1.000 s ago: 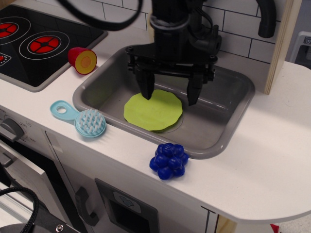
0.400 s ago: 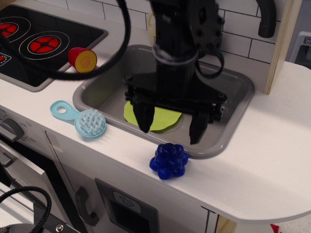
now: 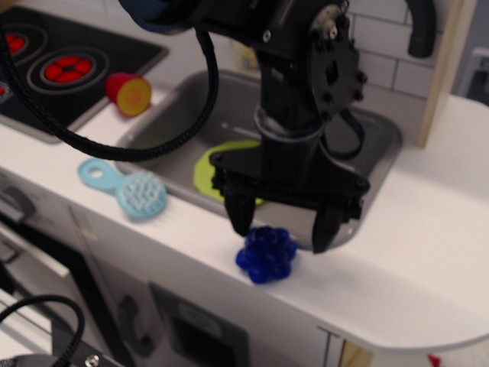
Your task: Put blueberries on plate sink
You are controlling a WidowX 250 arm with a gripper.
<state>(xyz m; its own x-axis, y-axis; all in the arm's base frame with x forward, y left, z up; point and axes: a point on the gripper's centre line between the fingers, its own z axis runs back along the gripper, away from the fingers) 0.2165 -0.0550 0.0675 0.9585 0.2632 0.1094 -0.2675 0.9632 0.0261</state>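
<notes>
The gripper [image 3: 282, 228] is hanging wide open just above the blueberries [image 3: 266, 253], one finger showing at the cluster's upper left and the other off to its upper right, and it is holding nothing. The blueberries are sitting on the white tabletop [image 3: 412, 252] at lower centre of the frame, just in front of the near rim of the sink [image 3: 382, 145]. The plate [image 3: 208, 164] is lying inside the sink, mostly hidden behind the arm. Judging from this, the reach for the pickup is under way. The next move is likely asking for lowering around the cluster, closing on it, then lifting it over the rim onto the plate.
</notes>
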